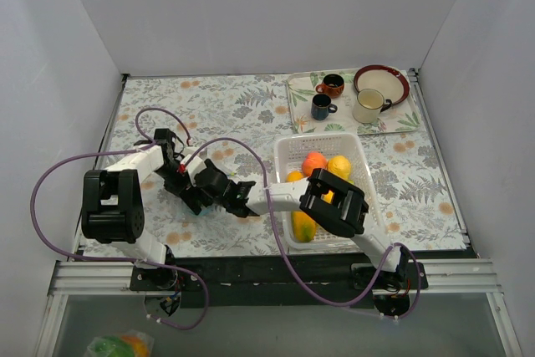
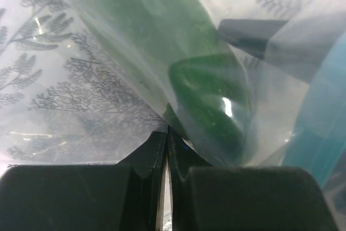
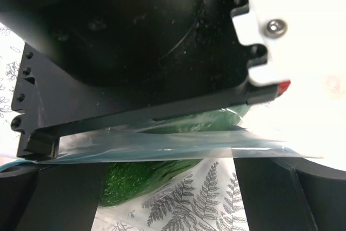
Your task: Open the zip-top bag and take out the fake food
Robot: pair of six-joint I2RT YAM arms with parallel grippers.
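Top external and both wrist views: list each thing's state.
zip-top bag, pinched in left jaws, zip unclear
left gripper, jaws shut on the zip-top bag
right gripper, jaws open by the zip strip
cucumber, inside the bag
orange fruit, yellow fruit, in the white basket
brown mug, blue mug, cream mug, upright

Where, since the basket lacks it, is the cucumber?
The cucumber is inside the zip-top bag, pinched by the left gripper, just left of the basket in the top view.
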